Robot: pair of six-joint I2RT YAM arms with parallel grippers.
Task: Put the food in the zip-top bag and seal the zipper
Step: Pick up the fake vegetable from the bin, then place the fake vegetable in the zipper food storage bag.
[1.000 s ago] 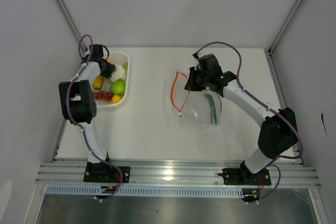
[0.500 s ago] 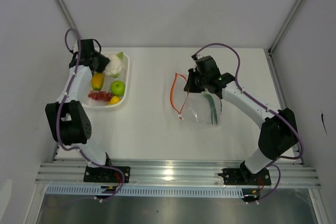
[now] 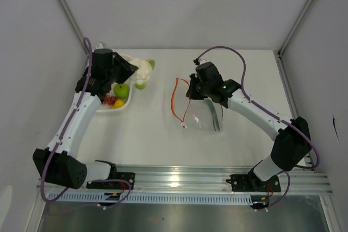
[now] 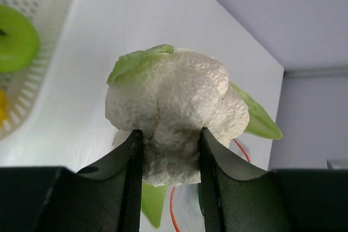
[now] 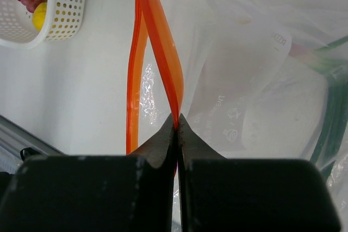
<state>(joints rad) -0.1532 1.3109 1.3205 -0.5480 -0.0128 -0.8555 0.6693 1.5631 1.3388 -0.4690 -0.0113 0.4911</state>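
The left arm hides much of the white basket near the tabletop's far-left corner. What still shows inside is one green apple, one yellow fruit and a cluster of red pieces. The left gripper, partly open, clamps the single cauliflower by its base, just beside the basket's right rim.

One zip-top bag lies near the tabletop's middle, well apart from the cauliflower. Green stalks show dimly through its plastic. The right gripper, fully closed, pinches one strip of the zipper, and the other strip bows away.
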